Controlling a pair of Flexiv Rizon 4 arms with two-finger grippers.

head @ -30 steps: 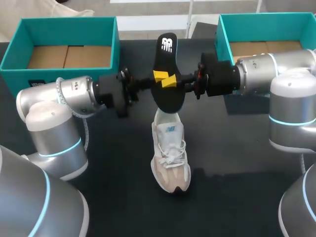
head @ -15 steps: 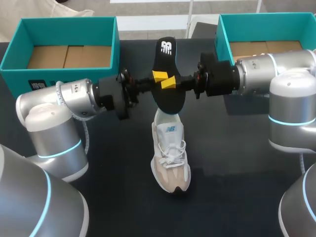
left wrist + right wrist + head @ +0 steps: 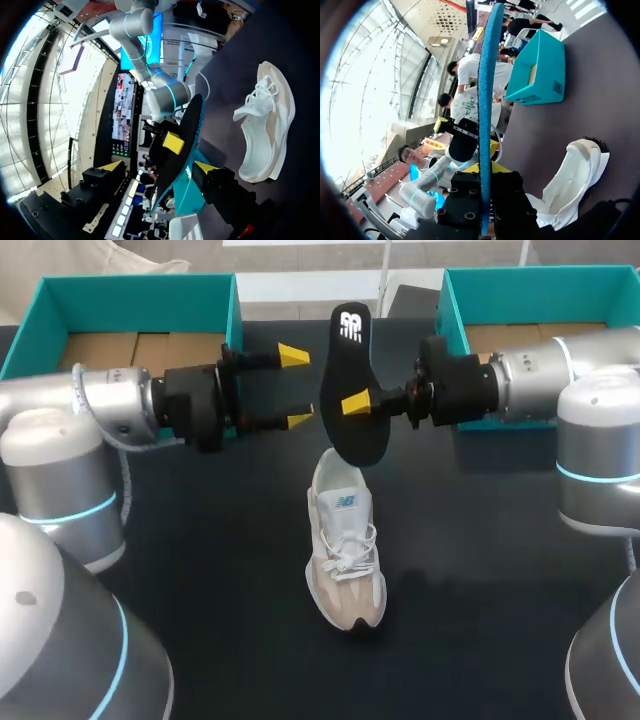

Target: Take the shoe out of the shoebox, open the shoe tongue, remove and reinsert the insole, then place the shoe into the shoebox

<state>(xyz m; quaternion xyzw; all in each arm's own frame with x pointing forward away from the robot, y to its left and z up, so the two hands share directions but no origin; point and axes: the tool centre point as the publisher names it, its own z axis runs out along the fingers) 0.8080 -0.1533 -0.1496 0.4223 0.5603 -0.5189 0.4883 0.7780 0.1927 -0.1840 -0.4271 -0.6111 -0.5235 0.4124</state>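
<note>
I have the flat black insole (image 3: 345,365) out, pinched in my right gripper (image 3: 356,405), left gripper (image 3: 297,388) splayed empty beside it; refitting the cream mesh sneaker (image 3: 343,555) below and boxing remain

Black table (image 3: 200,570), matte top, spanning the head view side to side

The dark table (image 3: 220,570) carries a white shoe (image 3: 345,555) standing on its sole at centre. The left shoebox (image 3: 140,282) and the right shoebox (image 3: 530,275), both teal, sit at the far corners.
</note>
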